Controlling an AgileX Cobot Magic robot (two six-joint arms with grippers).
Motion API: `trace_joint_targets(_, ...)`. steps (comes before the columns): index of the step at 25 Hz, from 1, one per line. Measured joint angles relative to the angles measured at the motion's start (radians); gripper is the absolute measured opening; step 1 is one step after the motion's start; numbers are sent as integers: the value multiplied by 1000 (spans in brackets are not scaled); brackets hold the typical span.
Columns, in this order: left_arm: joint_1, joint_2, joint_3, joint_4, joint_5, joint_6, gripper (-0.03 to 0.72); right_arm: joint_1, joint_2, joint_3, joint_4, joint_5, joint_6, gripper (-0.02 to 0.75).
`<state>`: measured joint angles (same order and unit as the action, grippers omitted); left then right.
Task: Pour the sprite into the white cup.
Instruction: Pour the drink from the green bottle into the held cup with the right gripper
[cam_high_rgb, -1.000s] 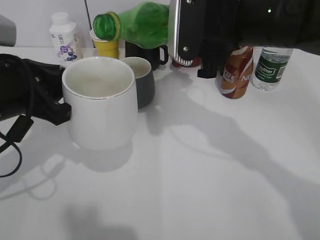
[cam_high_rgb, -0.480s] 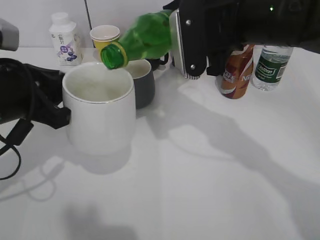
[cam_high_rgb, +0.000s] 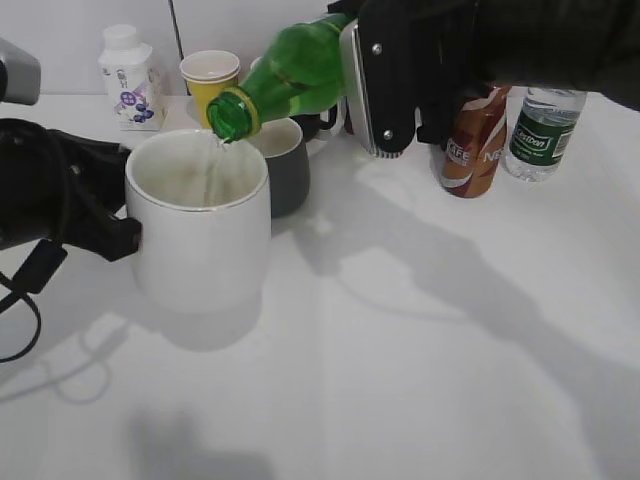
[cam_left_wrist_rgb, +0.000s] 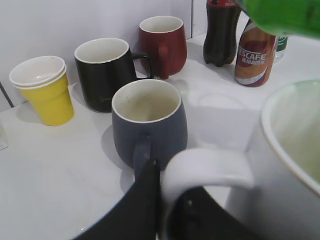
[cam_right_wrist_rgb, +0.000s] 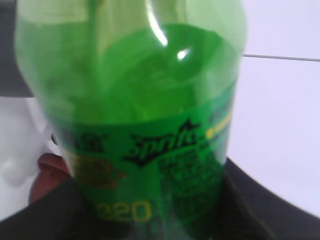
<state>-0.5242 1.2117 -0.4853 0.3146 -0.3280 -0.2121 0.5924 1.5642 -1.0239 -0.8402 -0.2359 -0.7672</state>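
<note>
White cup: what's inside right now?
A thin stream falls from the sprite mouth into the white cup. Pale inner wall visible; the bottom and liquid level are hidden by the rim.

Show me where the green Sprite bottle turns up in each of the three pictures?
Exterior view: Sprite bottle top centre, tilted, mouth over the white mug.
Left wrist view: only a green sliver at top right, above the mug's rim.
Right wrist view: fills the frame.
Shared landmark: the Nescafe bottle.

The left gripper (cam_left_wrist_rgb: 167, 210), apparently closed, grips the white cup's (cam_left_wrist_rgb: 295, 165) handle beside a grey mug (cam_left_wrist_rgb: 149, 125).
</note>
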Motion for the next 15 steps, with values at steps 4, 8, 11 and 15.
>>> trace_joint_targets(4, 0, 0, 0, 27, 4, 0, 43, 0, 0, 0, 60, 0, -71, 381)
trace_joint_targets(8, 0, 0, 0, 31, 12, 0, 43, 0, 0, 0, 117, 0, -146, 381)
trace_joint_targets(11, 0, 0, 0, 34, 15, 0, 43, 0, 0, 0, 147, -8, -201, 381)
trace_joint_targets(15, 0, 0, 0, 36, 16, 0, 43, 0, 0, 0, 171, -25, -240, 381)
